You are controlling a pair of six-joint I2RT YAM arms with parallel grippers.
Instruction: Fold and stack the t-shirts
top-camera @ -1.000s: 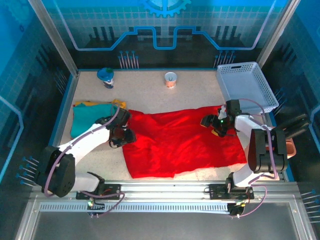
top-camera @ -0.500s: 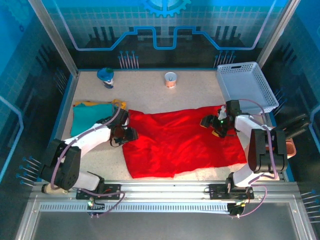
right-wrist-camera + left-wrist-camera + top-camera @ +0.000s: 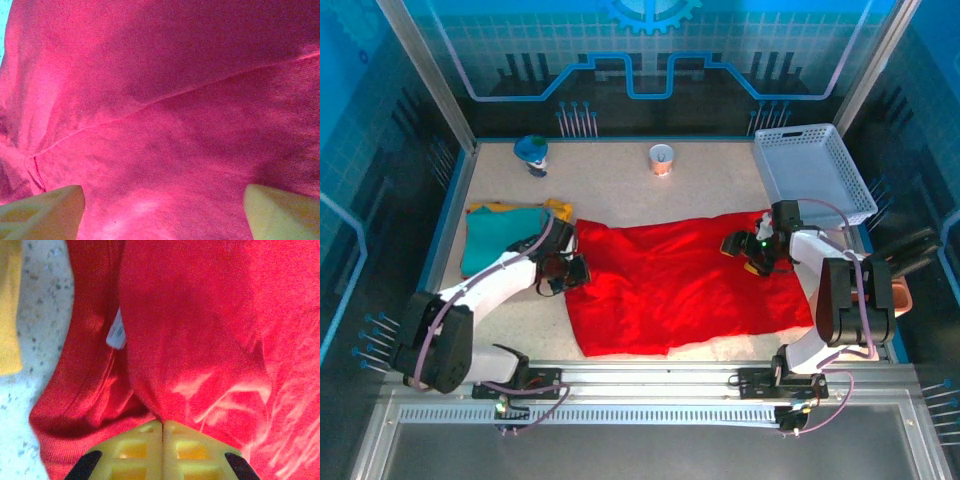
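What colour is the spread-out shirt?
Plain bright red; the shirt shows best in the top external view.

Centre covered by red t-shirt [image 3: 680,285]; far table [image 3: 710,185] free between cup [image 3: 661,159], basket [image 3: 815,170].

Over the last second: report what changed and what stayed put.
The left gripper closed on the red shirt at its left edge, by the tag; it barely shifted. The right gripper stayed open over the shirt's right side. The red shirt, teal shirt and basket lie as before.

Red t-shirt [image 3: 675,285] spread flat, teal t-shirt [image 3: 500,238] folded on yellow t-shirt [image 3: 556,207]
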